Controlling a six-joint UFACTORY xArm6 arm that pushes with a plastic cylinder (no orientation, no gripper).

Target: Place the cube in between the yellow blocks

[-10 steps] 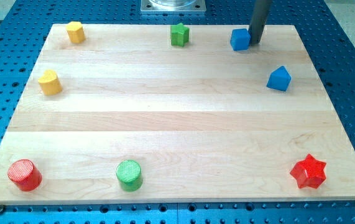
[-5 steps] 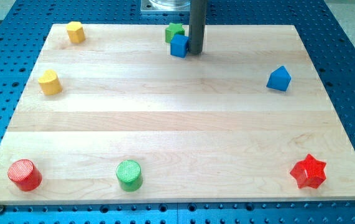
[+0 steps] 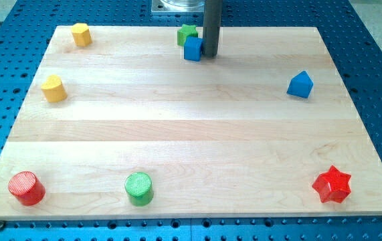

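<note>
My tip (image 3: 210,55) stands at the view's top of the tabletop (image 3: 191,134), touching the right side of the blue cube (image 3: 193,49). There is no end effector to clench or release; the rod only presses against the cube's side. The cube sits just below and right of the green star (image 3: 187,34), touching or nearly touching it and hiding part of it.

The two yellow blocks lie well away to the view's left: one (image 3: 80,33) in the top left corner, the other (image 3: 53,88) lower down near the left edge. The cube is not between them.

A second blue block (image 3: 300,85), house-shaped, sits near the right edge. Along the bottom stand a red cylinder (image 3: 27,188) at left, a green cylinder (image 3: 138,188) beside the middle, and a red star (image 3: 332,185) at right.
</note>
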